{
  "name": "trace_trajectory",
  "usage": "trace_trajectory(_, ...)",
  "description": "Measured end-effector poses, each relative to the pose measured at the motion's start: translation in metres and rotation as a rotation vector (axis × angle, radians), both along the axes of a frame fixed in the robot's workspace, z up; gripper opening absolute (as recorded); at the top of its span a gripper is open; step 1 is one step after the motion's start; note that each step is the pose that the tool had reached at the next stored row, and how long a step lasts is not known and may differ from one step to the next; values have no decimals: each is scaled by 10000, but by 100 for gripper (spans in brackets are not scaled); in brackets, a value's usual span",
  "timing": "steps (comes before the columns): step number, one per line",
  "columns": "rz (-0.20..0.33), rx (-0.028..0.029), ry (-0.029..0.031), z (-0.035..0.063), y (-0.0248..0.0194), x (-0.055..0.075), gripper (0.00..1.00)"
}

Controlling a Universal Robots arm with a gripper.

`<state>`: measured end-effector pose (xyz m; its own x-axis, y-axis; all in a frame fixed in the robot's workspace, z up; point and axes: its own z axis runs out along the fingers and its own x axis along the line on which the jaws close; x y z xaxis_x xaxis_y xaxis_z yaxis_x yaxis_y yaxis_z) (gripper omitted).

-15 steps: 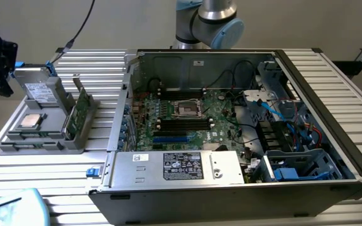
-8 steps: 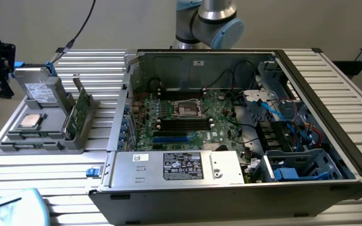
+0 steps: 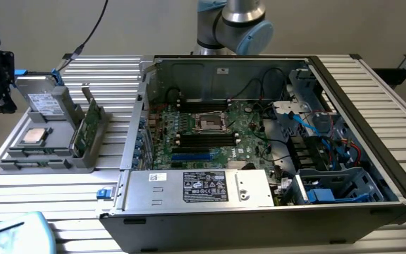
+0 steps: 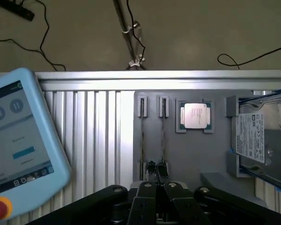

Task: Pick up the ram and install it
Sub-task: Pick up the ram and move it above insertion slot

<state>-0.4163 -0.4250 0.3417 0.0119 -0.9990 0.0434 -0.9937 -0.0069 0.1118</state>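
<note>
Pose: hand (image 4: 157, 199) points down over the grey tray (image 4: 187, 154) on the slatted surface (image 4: 93, 131).
Grip: fingers pressed fully together, nothing held.
Task part: ram (image 4: 162, 136) stands on edge in a tray slot, just ahead of the fingertips.
Farther out: processor (image 4: 195, 115), then drive (image 4: 262, 136), off to one side.

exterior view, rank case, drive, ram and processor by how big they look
1. case
2. drive
3. ram and processor: too close to rank; the ram looks longer but thin, the processor shorter and squarer.
</note>
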Motion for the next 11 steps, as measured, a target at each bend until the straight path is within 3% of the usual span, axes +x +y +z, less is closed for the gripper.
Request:
trace_trajectory(4,680,18,7,-10,0,0,11)
trace_trajectory(7,694,18,14,-10,0,0,12)
trace_trajectory(10,693,18,15,-10,0,0,25)
trace_trajectory(11,694,18,14,-17,0,0,25)
